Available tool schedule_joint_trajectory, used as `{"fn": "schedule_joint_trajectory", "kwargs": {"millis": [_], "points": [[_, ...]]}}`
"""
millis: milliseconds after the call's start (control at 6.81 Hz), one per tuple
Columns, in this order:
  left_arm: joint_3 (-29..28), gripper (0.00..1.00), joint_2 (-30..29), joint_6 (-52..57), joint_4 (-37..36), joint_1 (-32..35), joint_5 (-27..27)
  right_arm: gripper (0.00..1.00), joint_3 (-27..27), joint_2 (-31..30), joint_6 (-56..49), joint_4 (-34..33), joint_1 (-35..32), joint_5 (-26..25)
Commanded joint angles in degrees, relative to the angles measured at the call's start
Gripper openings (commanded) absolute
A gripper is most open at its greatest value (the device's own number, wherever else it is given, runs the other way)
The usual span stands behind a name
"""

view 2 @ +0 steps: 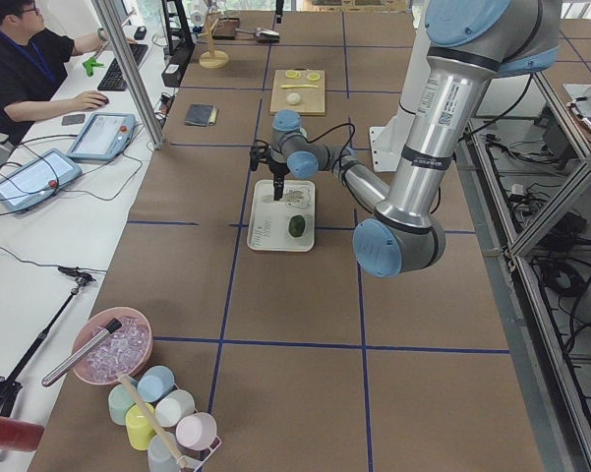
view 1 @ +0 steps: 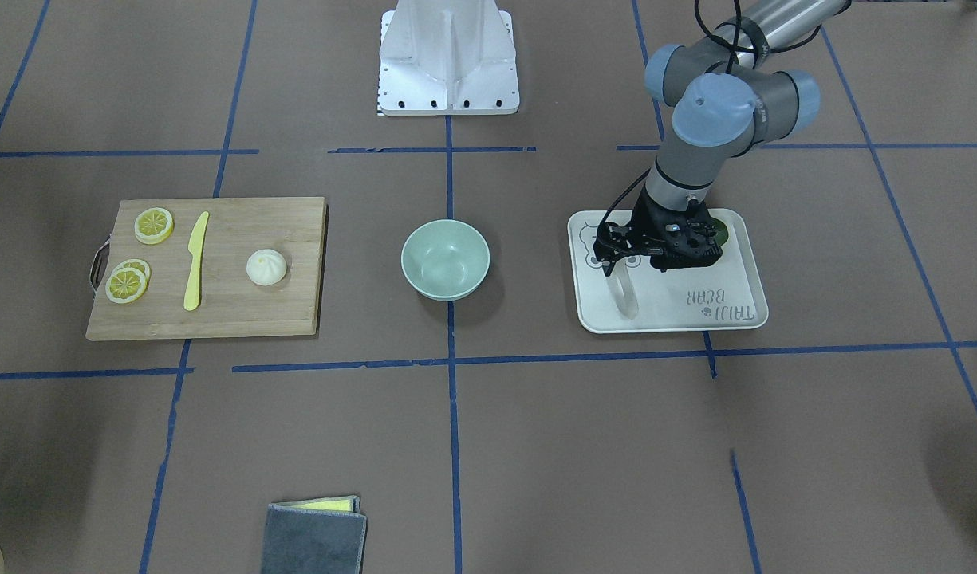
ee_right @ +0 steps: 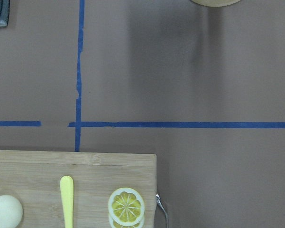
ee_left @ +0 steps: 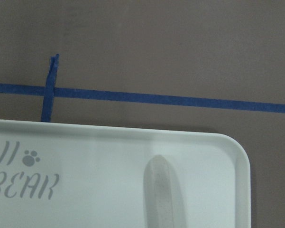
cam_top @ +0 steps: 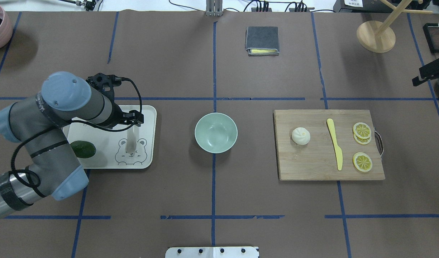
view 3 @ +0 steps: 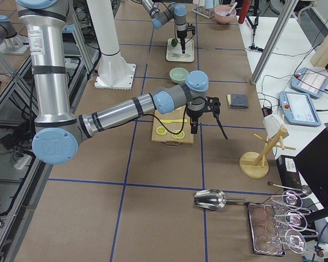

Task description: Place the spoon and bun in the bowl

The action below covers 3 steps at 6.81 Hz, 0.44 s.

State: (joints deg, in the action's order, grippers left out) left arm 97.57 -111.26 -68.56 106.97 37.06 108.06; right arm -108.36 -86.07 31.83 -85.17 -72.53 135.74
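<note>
The pale translucent spoon (view 1: 625,296) lies on the white tray (view 1: 695,315) on my left side, and it also shows in the overhead view (cam_top: 130,141) and the left wrist view (ee_left: 163,190). My left gripper (view 1: 616,267) points down at the spoon's far end with jaws that look open. The white bun (view 1: 266,267) sits on the bamboo cutting board (view 1: 241,311). The mint-green bowl (view 1: 445,259) stands empty at the table's middle. My right gripper (view 3: 194,126) hangs high over the board's outer edge, and I cannot tell its state.
A dark green avocado (cam_top: 83,149) lies on the tray under my left arm. A yellow knife (cam_top: 335,143) and lemon slices (cam_top: 362,129) share the board. A folded grey cloth (cam_top: 262,40) and a wooden stand (cam_top: 376,36) are on the far side.
</note>
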Motion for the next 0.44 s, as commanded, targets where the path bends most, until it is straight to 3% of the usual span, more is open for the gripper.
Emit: {"fn": "schedule_joint_trajectory", "kwargs": {"millis": [0, 294], "points": [[-1.7, 0.9, -0.4, -0.1, 0.1, -1.0, -0.5, 1.0, -0.4, 0.5, 11.7, 7.8, 6.9, -4.0], [-3.0, 0.85, -0.5, 0.3, 0.2, -1.1, -0.6, 1.0, -0.4, 1.4, 15.0, 8.9, 9.9, -5.0]]}}
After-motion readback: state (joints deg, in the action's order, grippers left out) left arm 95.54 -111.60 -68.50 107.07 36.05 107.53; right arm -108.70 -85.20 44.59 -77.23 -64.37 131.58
